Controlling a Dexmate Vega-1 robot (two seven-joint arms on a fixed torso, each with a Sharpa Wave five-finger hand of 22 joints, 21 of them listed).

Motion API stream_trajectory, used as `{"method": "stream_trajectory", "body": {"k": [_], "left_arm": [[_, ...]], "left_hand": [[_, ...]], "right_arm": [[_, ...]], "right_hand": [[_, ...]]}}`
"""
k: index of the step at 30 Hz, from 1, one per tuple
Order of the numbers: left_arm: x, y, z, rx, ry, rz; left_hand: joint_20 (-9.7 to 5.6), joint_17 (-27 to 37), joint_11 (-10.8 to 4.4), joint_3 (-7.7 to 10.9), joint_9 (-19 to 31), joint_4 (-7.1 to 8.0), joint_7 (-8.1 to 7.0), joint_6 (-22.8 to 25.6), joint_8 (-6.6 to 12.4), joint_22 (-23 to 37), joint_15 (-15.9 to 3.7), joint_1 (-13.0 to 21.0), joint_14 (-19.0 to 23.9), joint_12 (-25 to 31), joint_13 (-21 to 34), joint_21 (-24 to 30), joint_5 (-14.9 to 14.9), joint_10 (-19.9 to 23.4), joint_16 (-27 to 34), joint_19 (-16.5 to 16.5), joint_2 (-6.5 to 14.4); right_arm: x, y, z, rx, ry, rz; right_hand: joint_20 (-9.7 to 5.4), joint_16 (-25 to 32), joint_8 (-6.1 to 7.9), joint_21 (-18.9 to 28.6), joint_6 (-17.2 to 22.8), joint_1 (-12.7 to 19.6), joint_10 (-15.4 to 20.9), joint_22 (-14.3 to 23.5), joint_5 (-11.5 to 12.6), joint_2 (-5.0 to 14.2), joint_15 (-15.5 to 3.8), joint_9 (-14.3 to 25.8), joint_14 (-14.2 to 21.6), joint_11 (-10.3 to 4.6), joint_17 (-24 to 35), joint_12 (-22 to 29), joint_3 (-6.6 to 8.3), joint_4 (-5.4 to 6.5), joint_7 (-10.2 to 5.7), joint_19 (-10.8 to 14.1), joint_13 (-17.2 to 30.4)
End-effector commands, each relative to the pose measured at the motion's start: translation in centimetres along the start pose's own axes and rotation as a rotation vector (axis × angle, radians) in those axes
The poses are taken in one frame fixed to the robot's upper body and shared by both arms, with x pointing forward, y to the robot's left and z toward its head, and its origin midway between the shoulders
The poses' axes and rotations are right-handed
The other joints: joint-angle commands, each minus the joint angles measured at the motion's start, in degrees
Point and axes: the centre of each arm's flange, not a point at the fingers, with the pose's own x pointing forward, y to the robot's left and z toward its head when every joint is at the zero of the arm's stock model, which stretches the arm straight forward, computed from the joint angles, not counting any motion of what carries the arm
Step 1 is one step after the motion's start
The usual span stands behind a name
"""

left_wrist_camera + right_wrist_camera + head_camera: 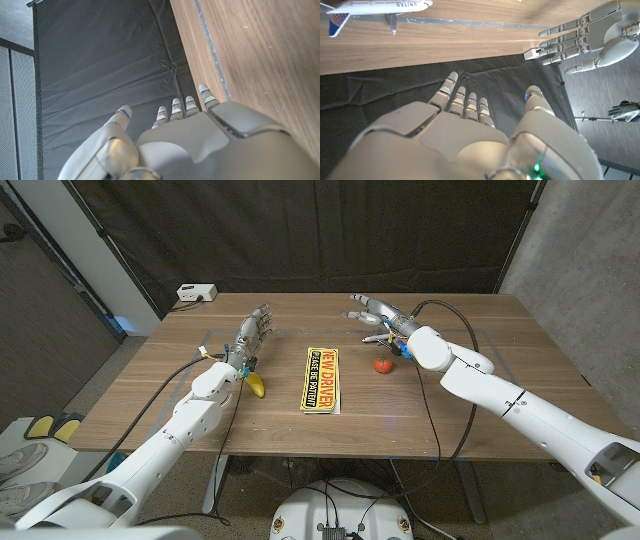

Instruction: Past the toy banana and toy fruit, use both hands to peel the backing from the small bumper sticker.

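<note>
The small yellow-and-black rectangular bumper sticker [320, 379], printed NEW DRIVER, lies flat mid-table with no corner lifted that I can see, so I judge the peeling not yet begun: both grasps and the pull are left. Just left of the sticker lies the yellow toy banana [257, 384]; to the sticker's right, a little apart, sits the small red toy fruit [383, 364]. The left hand [254, 333] hovers beyond the banana, fingers spread, holding nothing; the right hand [377, 314], beyond the fruit, is likewise spread and empty.

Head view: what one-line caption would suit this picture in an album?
Both hands, left and right, hover open beside a yellow bumper sticker, toy banana and toy fruit.
</note>
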Motion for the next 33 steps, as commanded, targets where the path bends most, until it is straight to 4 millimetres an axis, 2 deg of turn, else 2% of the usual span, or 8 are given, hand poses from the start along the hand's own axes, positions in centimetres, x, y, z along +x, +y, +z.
{"method": "stream_trajectory", "body": {"k": [1, 14, 21, 31, 33], "left_arm": [[0.2, -0.2, 0.1, 0.003, 0.001, -0.006], [0.7, -0.4, 0.3, 0.009, 0.004, -0.011], [0.9, -0.4, 0.4, 0.010, 0.004, -0.011], [1.2, -0.3, 0.3, 0.008, 0.006, -0.013], [1.3, -0.3, 0.3, 0.014, 0.008, -0.013]], "left_hand": [[0.12, 0.07, 0.26, 0.28, 0.16, -0.31, -0.03, -0.17, 0.35, 0.11, 0.56, -0.26, 0.08, 0.01, 0.13, -0.18, 0.07, 0.08, 0.43, -0.20, 0.02], [0.13, 0.06, 0.26, 0.28, 0.16, -0.40, -0.09, -0.07, 0.37, 0.12, 0.58, -0.32, 0.08, 0.01, 0.08, -0.22, 0.07, 0.17, 0.44, -0.23, -0.02], [0.13, 0.05, 0.23, 0.28, 0.16, -0.45, -0.07, -0.07, 0.37, 0.12, 0.60, -0.36, 0.11, -0.01, 0.05, -0.24, 0.07, 0.15, 0.46, -0.26, -0.04], [0.13, 0.05, 0.28, 0.29, 0.17, -0.52, -0.03, -0.09, 0.35, 0.13, 0.60, -0.40, 0.14, -0.06, 0.02, -0.26, 0.07, 0.07, 0.47, -0.26, -0.06], [0.13, 0.04, 0.23, 0.29, 0.17, -0.54, -0.04, -0.08, 0.35, 0.13, 0.67, -0.41, 0.17, -0.06, 0.01, -0.27, 0.07, 0.10, 0.48, -0.26, -0.06]], "right_arm": [[0.9, 1.2, 1.0, -0.097, 0.018, 0.065], [2.3, 2.9, 1.1, -0.209, 0.049, 0.124], [2.9, 3.5, 1.1, -0.261, 0.061, 0.158], [3.3, 4.6, 2.1, -0.335, 0.054, 0.201], [3.4, 4.9, 2.2, -0.336, 0.043, 0.221]], "right_hand": [[0.18, -0.14, -0.11, -0.15, 0.14, 0.73, -0.16, 0.09, -0.23, -0.27, -0.02, 0.08, -0.40, 0.20, -0.04, 0.15, -0.06, 0.02, 0.02, -0.10, 0.15], [0.12, -0.46, -0.16, -0.71, 0.34, 0.91, -0.61, 0.10, -0.20, -0.91, 0.24, 0.13, -1.26, 0.14, -0.09, 0.03, -0.37, 0.22, 0.08, -0.63, 0.14], [-0.38, -0.44, -0.19, -0.88, 0.41, 0.86, -0.71, 0.11, -0.17, -1.19, 0.22, 0.15, -1.29, 0.25, -0.08, 0.03, -0.58, 0.37, 0.04, -0.63, 0.14], [-0.26, -0.40, -0.47, -1.13, -0.13, 1.16, -1.20, 0.12, -0.02, -1.34, -0.12, 0.19, -1.29, -0.11, -0.09, -0.08, -0.68, 0.47, -0.16, -0.52, 0.14], [-1.32, -0.37, -0.56, -1.14, -0.34, 1.64, -1.37, 0.12, 0.11, -1.23, -0.19, 0.21, -1.24, -0.13, -0.12, -0.09, -0.55, 0.41, -0.15, -0.10, 0.14]]}}
